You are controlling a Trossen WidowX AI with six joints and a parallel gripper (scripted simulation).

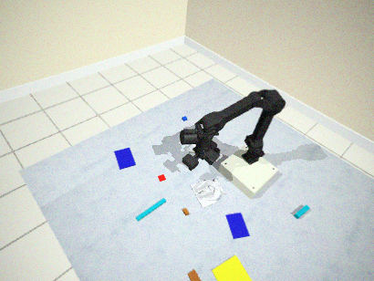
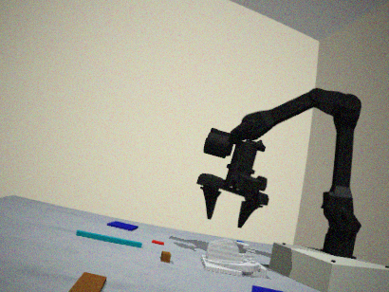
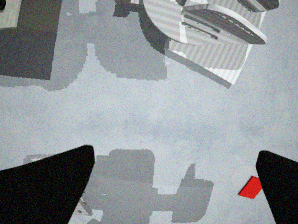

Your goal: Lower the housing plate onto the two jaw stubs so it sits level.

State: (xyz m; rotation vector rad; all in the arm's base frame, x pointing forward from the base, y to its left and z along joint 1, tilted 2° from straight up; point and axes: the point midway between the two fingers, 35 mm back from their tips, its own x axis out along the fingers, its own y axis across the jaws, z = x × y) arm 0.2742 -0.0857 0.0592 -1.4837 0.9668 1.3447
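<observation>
The white fixture with the jaws [image 1: 207,192] [image 2: 227,251] [image 3: 216,50] stands on the mat in front of the robot base. Its raised curved parts show in the wrist view, cut off by the top edge. My gripper [image 1: 202,163] [image 2: 225,222] [image 3: 178,159] is open and empty, fingers pointing down, well above the mat and off to the side of the fixture. A pale part, likely the housing plate [image 3: 86,206], shows only as small bits around the left finger in the wrist view. The arm hides it in the top view, so its pose cannot be told.
The cream robot base [image 1: 251,175] [image 2: 304,270] stands close to the fixture. A red tile [image 1: 161,178] [image 2: 157,242] [image 3: 250,188] lies near the right finger in the wrist view. A brown block [image 1: 185,212] [image 2: 165,256], a cyan bar [image 1: 150,210] [image 2: 109,239] and blue plates [image 1: 124,158] [image 1: 237,225] lie around.
</observation>
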